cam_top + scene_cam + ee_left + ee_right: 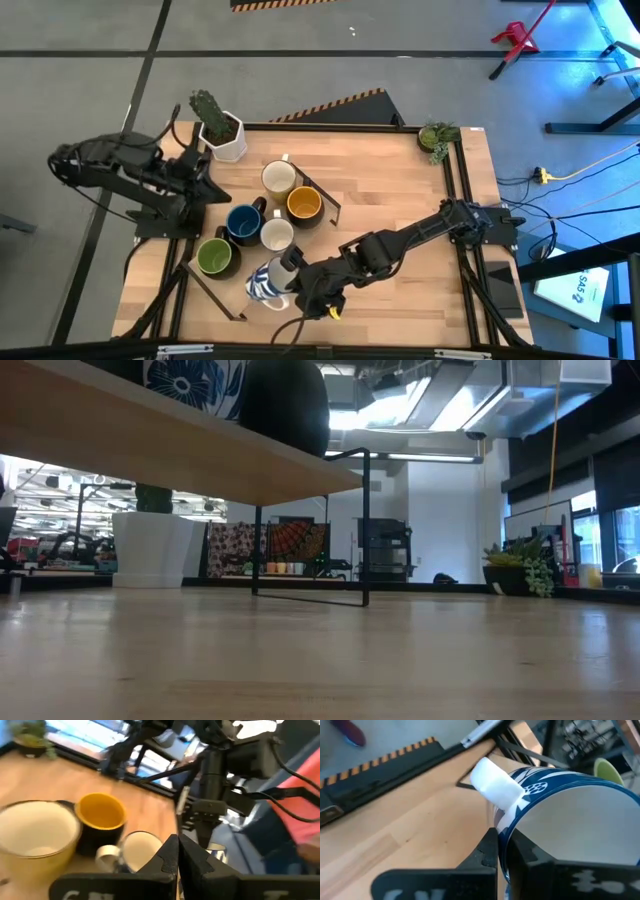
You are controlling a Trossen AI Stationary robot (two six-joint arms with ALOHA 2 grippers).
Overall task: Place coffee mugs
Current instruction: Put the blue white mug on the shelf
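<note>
**A:** quick q, where's the right gripper (283, 283) rn?

**B:** near edge of the counter (400, 290), fingers (487, 851) clamped on the rim of a blue-and-white patterned mug (264, 284), one finger inside, one outside. That mug's at the near end of the black wire rack (215, 295), w/ its white handle (496, 783) sticking out.

**A:** other mugs?

**B:** all in the rack: green mug (214, 256) far left, dark blue mug (244, 222) behind it, white mug (277, 235) in the middle, cream mug (279, 178) and yellow-orange mug (304, 204) at the far end.

**A:** left gripper (222, 190)?

**B:** hovering left of the rack near the cactus pot (224, 135), fingers pressed together, holding nothing.
</note>
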